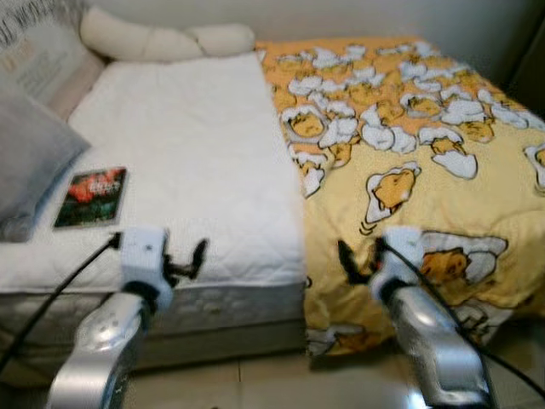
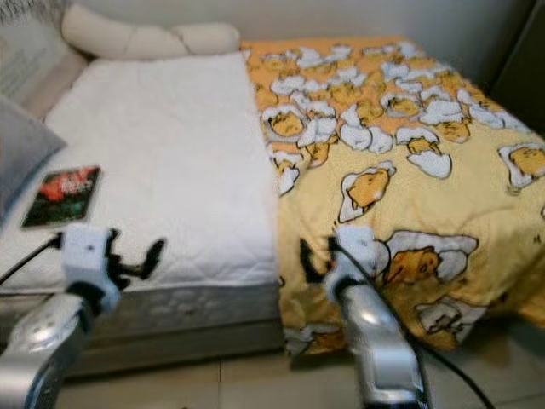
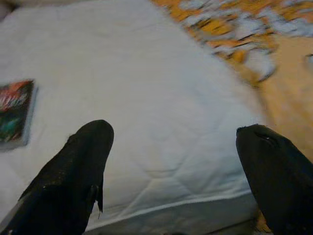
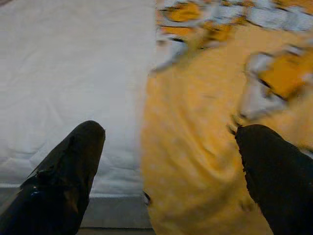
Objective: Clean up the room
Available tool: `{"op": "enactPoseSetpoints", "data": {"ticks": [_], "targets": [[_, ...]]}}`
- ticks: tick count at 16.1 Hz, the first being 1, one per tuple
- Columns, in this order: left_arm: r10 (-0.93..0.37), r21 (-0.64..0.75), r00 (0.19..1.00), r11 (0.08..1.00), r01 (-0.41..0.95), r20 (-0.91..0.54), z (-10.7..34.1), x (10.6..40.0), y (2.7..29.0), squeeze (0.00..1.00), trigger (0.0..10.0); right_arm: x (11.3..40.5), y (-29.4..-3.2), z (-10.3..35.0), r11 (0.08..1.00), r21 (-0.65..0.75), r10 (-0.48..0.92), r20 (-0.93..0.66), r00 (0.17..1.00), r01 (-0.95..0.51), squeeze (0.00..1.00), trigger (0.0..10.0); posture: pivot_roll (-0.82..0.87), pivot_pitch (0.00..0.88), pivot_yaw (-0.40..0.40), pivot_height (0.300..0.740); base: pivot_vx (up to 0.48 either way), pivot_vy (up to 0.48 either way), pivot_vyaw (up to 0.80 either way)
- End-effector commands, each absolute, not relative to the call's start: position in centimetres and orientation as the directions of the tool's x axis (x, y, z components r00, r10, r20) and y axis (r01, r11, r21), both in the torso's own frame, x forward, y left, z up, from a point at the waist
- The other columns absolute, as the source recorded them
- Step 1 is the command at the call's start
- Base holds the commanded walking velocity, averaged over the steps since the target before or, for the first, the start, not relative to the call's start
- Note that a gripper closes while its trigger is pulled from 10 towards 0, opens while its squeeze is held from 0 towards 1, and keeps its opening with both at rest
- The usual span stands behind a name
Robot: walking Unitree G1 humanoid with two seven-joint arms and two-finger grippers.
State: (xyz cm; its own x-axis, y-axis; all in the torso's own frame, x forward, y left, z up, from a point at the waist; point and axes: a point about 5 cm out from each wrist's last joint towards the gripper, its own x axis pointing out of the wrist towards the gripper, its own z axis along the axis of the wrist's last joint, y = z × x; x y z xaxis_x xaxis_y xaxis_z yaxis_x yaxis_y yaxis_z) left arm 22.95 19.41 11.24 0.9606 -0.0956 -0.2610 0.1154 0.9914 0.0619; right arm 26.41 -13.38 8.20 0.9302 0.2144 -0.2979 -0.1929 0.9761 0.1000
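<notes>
Head views: one bed (image 1: 196,170) with a white quilted mattress cover, and one yellow blanket (image 1: 409,162) printed with cartoon egg figures, spread over the robot's right half of the bed. The blanket's long axis runs from the foot edge toward the far wall; its near end hangs over the foot of the bed down toward the tiled floor (image 1: 255,379). One book (image 1: 92,197) lies flat on the white cover near the robot's left edge, long axis also pointing toward the far wall. One grey pillow (image 1: 30,162) sits at the left edge beside the book; one cream bolster cushion (image 1: 162,40) lies across the far end against the pale wall. Two grippers: the left gripper (image 1: 189,262) hovers at the foot edge of the white mattress, fingers apart, holding nothing. The right gripper (image 1: 359,260) hovers in front of the blanket's hanging end, fingers apart, holding nothing.

Left wrist view: two black fingers (image 3: 73,176) spread wide with white mattress cover between them; book off to one side, blanket edge further off. Picture somewhat blurred.

Right wrist view: two black fingers (image 4: 63,176) spread wide, nothing gripped. Between them runs the boundary where the yellow blanket meets the white cover. Blurred.
</notes>
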Motion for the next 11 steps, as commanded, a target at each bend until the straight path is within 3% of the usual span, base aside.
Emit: {"op": "enactPoseSetpoints", "data": {"ticks": [1, 9, 11], "targets": [[-0.101, 0.059, 0.963, 0.991, 0.12, -0.251, 11.5, 23.14, 19.07, 0.76, 10.0, 26.69, -13.98, 8.51, 0.98, 0.072, 0.2, -0.283, 0.938, -0.188, 1.0, 10.0, 0.04, 0.0, -0.002, 0.74, 0.386, 0.0, 0.0], [-0.087, 0.069, 0.963, 0.992, 0.108, -0.256, 11.38, 22.87, 19.4, 0.76, 10.0, 27.33, -13.47, 8.48, 0.975, 0.063, 0.221, -0.284, 0.933, -0.212, 1.0, 10.0, 0.04, 0.0, -0.009, 0.74, 0.382, 0.0, 0.0], [-0.115, 0.068, 0.959, 0.988, 0.137, -0.26, 11.35, 22.71, 19.09, 0.74, 10.0, 27.49, -13.03, 7.63, 0.967, 0.043, 0.25, -0.336, 0.908, -0.25, 1.0, 10.0, 0.04, 0.0, -0.008, 0.74, 0.0, 0.0, 0.0]]}}
